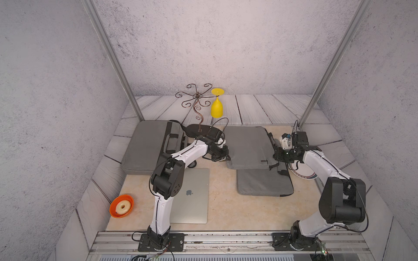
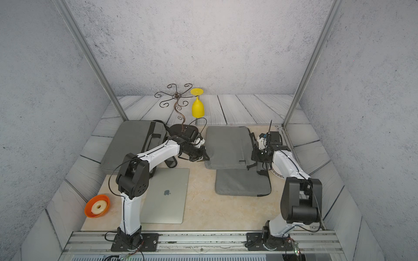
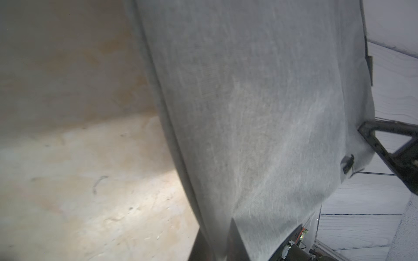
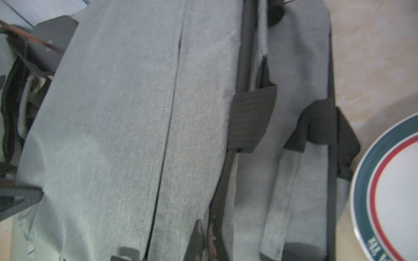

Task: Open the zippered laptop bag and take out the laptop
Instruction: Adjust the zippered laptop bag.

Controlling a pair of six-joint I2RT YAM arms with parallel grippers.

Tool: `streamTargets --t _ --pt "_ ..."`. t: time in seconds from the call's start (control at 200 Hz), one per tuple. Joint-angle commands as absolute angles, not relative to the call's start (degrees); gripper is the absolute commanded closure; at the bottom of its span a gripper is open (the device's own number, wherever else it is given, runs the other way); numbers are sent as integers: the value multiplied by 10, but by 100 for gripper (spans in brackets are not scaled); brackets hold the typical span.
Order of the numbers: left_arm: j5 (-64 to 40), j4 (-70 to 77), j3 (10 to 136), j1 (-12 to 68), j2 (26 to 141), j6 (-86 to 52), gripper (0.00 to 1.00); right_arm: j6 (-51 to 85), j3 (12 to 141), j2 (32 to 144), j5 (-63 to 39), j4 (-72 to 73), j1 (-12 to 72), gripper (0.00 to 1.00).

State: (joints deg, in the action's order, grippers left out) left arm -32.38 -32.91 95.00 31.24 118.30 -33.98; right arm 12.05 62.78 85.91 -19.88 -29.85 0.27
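- Two tools bracket the middle grey laptop bag (image 1: 247, 146). It is held up off the surface (image 1: 221, 210), overlapping a flatter grey bag (image 1: 262, 184). Probably both sides are moving it together.
- The left tool (image 3: 217, 243) is clamped on the bag's edge fabric, likely to help carry it.
- The right tool (image 4: 204, 239) has its tips pressed together at the dark zipper band (image 4: 246, 45), near the handle strap (image 4: 251, 117). Whether the pull is caught I cannot tell.
- A silver laptop (image 1: 192, 196) already lies bare by the left arm; what the held bag contains is hidden.
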Motion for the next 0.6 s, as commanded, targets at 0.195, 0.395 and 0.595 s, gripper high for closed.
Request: streamTargets --t 0.195,0.395,0.595 --pt "-304 -315 1003 267 1181 -216 97 352 480 661 -161 -299 196 100" --pt "-294 -340 1040 254 1218 -184 94 439 430 671 -143 -210 290 97" --pt "-279 -364 1089 250 1267 -160 85 460 429 743 -142 -140 337 92"
